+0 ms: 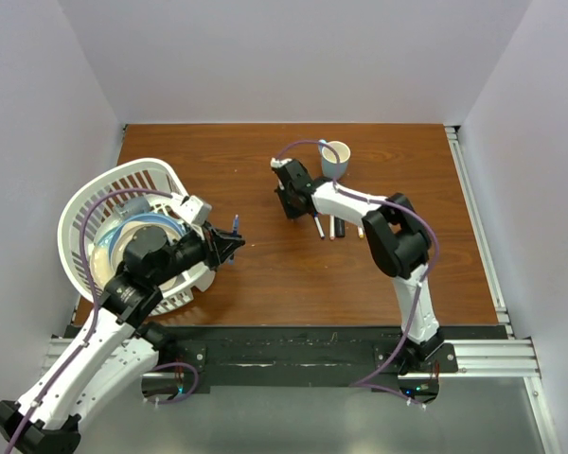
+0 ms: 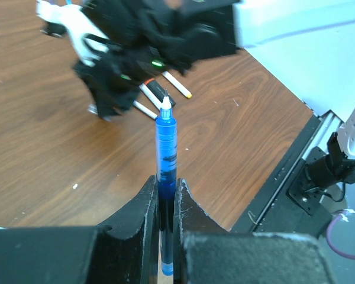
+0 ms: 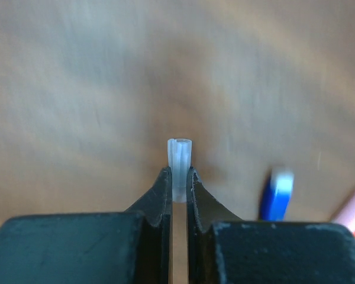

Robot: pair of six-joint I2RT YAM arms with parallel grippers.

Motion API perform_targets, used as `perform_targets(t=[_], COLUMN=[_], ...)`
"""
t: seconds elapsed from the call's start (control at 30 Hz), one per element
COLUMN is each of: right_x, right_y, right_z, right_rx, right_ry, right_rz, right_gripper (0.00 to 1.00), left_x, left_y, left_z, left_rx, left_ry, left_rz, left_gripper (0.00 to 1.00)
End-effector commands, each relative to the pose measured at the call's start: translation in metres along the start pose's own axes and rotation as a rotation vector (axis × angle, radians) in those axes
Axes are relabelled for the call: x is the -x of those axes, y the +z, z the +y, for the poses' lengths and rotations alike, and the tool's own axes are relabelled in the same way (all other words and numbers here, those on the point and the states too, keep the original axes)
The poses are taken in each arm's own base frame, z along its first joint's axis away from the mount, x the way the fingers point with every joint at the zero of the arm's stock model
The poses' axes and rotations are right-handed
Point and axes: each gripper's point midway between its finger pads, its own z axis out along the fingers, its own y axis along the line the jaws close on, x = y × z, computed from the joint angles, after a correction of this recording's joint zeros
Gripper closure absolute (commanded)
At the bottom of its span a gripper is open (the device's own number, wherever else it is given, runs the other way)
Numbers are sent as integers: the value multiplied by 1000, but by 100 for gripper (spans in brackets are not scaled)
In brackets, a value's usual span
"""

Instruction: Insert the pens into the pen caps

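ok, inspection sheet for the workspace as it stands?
Surface: wooden table, no spills seen.
Job's things: blue pen uncapped, in the left gripper; translucent white cap in the right gripper; black highlighter and thin white pens lying on the table.
Clutter: white basket at the left edge; mug at the back.
Grippers: left gripper shut on the pen; right gripper shut on the cap.
Cables: purple cables along both arms, no snag seen.
Surroundings: white walls; metal rail at the right.
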Motion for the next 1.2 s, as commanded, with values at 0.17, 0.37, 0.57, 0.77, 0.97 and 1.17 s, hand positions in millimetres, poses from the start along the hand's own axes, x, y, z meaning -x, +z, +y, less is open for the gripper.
perform_targets(t=[0.17, 0.37, 0.57, 0.77, 0.97, 1.17], right_x=[-82, -85, -48, -1, 29, 47], right_y=[-42, -55, -98, -165, -230, -288], right_z=[11, 14, 13, 24, 30, 38], right_rx=[27, 26, 49, 195, 346, 562], right_ry=[71, 74, 130, 247, 381, 555], right_rz=[63, 43, -93, -316, -517, -717], right_gripper=[100, 100, 100, 100, 100, 100], left_x=[-17, -25, -43, -38, -35, -22], left_y=[23, 37, 46, 57, 66, 72], left_z=[-10, -17, -12, -13, -27, -47], left_rx=[-44, -43, -31, -35, -123, -269], left_ry=[-87, -104, -166, -247, -318, -327], left_rz=[60, 95, 131, 88, 62, -11], left_gripper=[100, 100, 100, 100, 100, 100])
